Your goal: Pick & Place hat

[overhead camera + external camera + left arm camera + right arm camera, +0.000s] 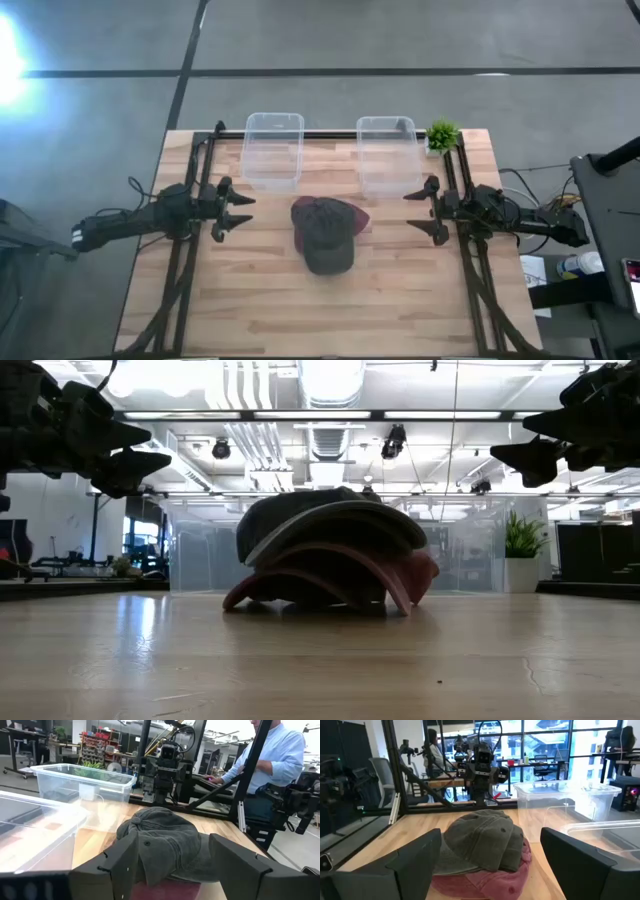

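A: Where were the grippers?

B: The left gripper and right gripper hovered either side of the hats, jaws wide, holding nothing, likely poised to grab.

A: And the hats?

B: Stacked, grey over red, in front of two bins.

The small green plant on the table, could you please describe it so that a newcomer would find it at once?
Follow the wooden table to its far right corner, beyond the right gripper. Beside the right clear bin stands the potted plant, the only green, leafy thing there.
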